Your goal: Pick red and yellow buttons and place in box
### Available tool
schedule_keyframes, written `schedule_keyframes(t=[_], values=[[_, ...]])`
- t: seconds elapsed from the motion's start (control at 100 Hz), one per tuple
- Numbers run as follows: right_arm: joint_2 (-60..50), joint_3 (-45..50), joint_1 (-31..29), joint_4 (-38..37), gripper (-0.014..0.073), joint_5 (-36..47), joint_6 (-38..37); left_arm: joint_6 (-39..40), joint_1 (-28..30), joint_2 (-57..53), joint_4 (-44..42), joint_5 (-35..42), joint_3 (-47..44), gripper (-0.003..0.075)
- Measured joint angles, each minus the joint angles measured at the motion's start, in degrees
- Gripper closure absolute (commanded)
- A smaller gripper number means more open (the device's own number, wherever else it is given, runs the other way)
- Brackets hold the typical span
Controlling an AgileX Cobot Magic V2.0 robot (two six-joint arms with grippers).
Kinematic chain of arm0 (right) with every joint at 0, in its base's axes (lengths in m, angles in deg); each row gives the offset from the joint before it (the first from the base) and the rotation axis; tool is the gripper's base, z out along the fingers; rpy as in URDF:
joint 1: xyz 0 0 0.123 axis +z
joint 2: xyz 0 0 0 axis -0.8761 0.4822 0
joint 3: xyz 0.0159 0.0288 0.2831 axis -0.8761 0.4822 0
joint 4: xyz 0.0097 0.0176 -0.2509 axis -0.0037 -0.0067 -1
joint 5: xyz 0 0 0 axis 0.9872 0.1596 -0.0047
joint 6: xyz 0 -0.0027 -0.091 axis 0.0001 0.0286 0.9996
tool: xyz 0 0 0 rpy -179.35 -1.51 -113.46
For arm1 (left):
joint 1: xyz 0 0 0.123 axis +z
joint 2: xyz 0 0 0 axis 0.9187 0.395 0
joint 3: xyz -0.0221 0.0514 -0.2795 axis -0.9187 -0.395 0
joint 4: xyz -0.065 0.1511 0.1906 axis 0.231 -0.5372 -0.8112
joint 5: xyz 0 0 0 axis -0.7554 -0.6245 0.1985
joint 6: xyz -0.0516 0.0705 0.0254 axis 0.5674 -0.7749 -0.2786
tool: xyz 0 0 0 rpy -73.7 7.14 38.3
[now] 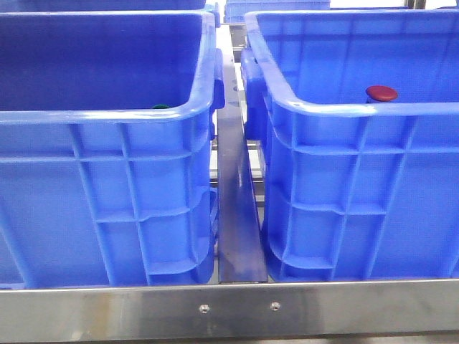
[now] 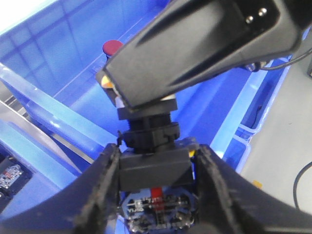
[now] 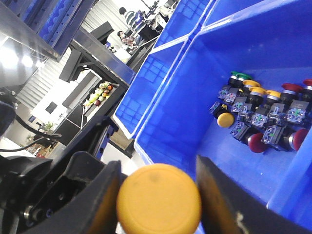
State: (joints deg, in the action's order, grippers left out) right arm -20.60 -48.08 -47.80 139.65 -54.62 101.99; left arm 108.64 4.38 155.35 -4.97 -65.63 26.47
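Observation:
Both grippers hold one yellow button. In the right wrist view its yellow cap [image 3: 158, 200] sits between the fingers of my right gripper [image 3: 158, 168], which is shut on it. In the left wrist view my left gripper [image 2: 157, 155] is shut on the same button's black body [image 2: 153, 168], and a right gripper finger [image 2: 195, 48] covers the cap. This takes place over a blue crate [image 2: 73, 83] holding a red button [image 2: 112, 47]. Another blue crate [image 3: 195, 73] holds several red, yellow and green buttons [image 3: 263, 117]. Neither gripper shows in the front view.
Two tall blue crates [image 1: 107, 186] [image 1: 358, 186] stand side by side behind a steel rail [image 1: 229, 308], with a narrow gap between them. A red cap [image 1: 381, 93] shows in the right crate, a green cap [image 1: 161, 107] in the left. More crates stand behind.

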Motion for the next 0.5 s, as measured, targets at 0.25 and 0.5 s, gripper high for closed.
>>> schedule_keyframes(t=[0.25, 0.5], values=[[0.0, 0.0, 0.0, -0.03, 0.0431, 0.0, 0.0, 0.0, 0.0, 0.0, -0.34, 0.0, 0.1, 0.0132], [0.0, 0.0, -0.12, -0.12, 0.0431, 0.12, 0.71, 0.28, 0.0, -0.12, -0.34, -0.1, 0.08, 0.0106]])
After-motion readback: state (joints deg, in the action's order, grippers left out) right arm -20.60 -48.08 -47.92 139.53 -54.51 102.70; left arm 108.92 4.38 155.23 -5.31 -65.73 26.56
